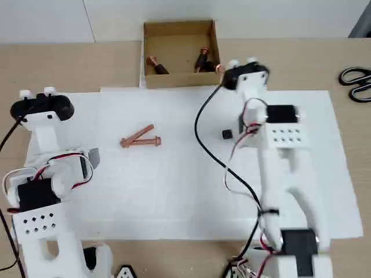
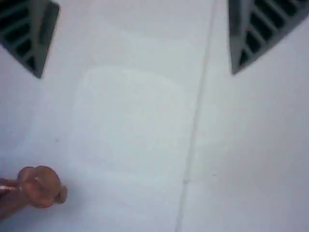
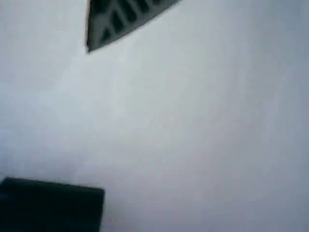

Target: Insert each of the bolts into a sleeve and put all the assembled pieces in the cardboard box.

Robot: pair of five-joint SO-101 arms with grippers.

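Bolts (image 1: 139, 138), two and copper-coloured, lie converging at one end on the white sheet (image 1: 174, 197), at about 10 o'clock from its centre in the high view.

Hidden or unclear: the right gripper (image 3: 125, 17) is beneath its own arm in the high view and blurred and cropped in its wrist view, so whether it is released or clenched cannot be told. A dark block (image 3: 50, 205) in that view is cut off and too blurred to identify. In the cardboard box (image 1: 177, 46), at 12 o'clock off the sheet, lie assembled pieces (image 1: 157, 66). Those by its 3 o'clock wall are partly covered by the right arm (image 1: 255, 87), so their number is uncertain. One black sleeve (image 1: 226, 134) rests on the sheet just at 9 o'clock of that arm.

The left gripper (image 2: 135, 72) has its fingers (image 2: 29, 34) released and spread wide, with nothing between them. The bolts lie toward 2 o'clock of it, touching each other. One bolt head (image 2: 41, 186) is clear of both fingers. A pair of scissors (image 1: 356, 84) lies at 2 o'clock on the table (image 1: 58, 63).
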